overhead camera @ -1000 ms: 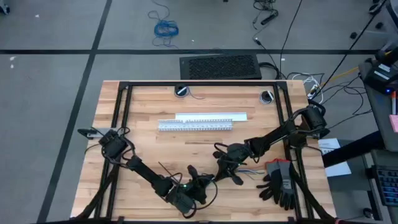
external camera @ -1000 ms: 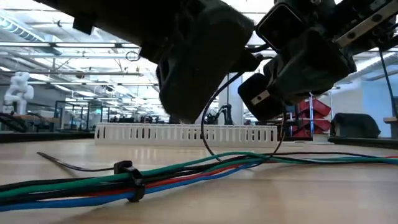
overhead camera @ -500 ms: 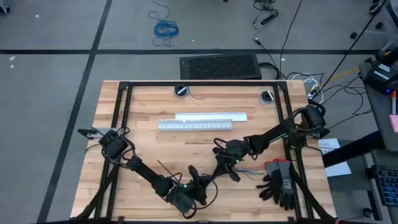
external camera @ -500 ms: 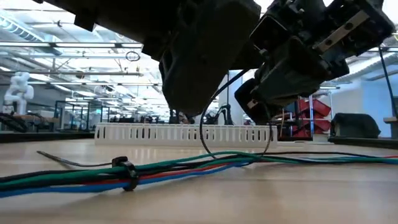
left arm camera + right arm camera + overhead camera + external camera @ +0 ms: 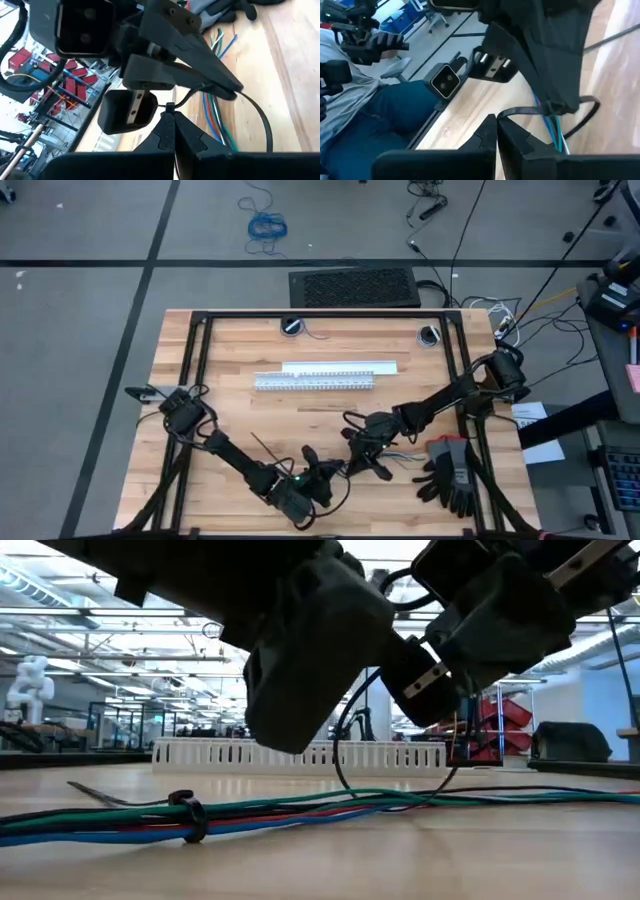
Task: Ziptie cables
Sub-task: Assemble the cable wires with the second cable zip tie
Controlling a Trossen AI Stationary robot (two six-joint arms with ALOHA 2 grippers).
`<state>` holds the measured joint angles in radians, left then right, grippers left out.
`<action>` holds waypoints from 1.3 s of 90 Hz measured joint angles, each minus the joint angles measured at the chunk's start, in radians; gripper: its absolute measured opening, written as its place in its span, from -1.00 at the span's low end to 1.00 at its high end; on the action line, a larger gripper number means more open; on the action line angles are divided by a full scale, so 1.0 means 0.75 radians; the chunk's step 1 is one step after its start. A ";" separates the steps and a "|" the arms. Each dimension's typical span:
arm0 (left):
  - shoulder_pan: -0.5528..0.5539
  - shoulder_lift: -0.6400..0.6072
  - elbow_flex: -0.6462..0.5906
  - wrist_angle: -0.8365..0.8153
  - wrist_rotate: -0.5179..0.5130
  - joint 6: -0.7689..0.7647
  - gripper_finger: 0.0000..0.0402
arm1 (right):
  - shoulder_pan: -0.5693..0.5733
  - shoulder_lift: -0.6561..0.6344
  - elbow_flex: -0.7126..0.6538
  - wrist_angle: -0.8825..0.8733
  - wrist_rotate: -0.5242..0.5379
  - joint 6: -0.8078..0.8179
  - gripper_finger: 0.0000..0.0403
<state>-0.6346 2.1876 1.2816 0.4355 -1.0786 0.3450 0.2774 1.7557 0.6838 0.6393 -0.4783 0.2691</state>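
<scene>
Wood-plank desk [image 5: 230, 360] w/ black frame stands on grey floor; white slotted duct [image 5: 314, 381] mid-desk, black gloves [image 5: 452, 472] at its right-front corner; low view looks into an open lab hall beyond.

Change vs half a sec ago: fastened ziptie head [image 5: 189, 817] on the cables [image 5: 300, 808] sits further left in low view; bundle's near part lies higher and flatter there; second ziptie loop [image 5: 392, 755] now stands taller around the wires.

Left hand [image 5: 173, 131] closed, pinching the ziptie near its head; right hand [image 5: 497, 131] closed on the strip; both low over the front-centre desk, almost touching.

Judgement: loop being drawn in; second tie not yet snug.
</scene>
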 joint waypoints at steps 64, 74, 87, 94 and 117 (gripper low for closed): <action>0.000 0.000 0.000 0.002 -0.005 0.108 -1.00 | -0.047 0.006 -0.001 -0.056 0.055 0.080 -1.00; 0.001 0.000 0.000 0.004 -0.005 0.146 -1.00 | -0.059 0.006 -0.001 -0.055 0.054 0.085 -1.00; 0.001 0.000 0.001 -0.001 -0.007 0.148 -1.00 | -0.069 0.006 -0.001 -0.040 0.045 0.083 -1.00; 0.001 0.003 0.000 -0.003 -0.007 0.148 -1.00 | -0.068 0.006 -0.001 -0.012 0.041 0.081 -1.00; -0.001 0.039 0.001 0.005 -0.005 0.145 -1.00 | -0.079 0.008 -0.002 -0.009 0.041 0.080 -1.00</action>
<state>-0.6353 2.2171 1.2819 0.4392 -1.0824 0.4539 0.2183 1.7618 0.6819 0.6325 -0.4472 0.3290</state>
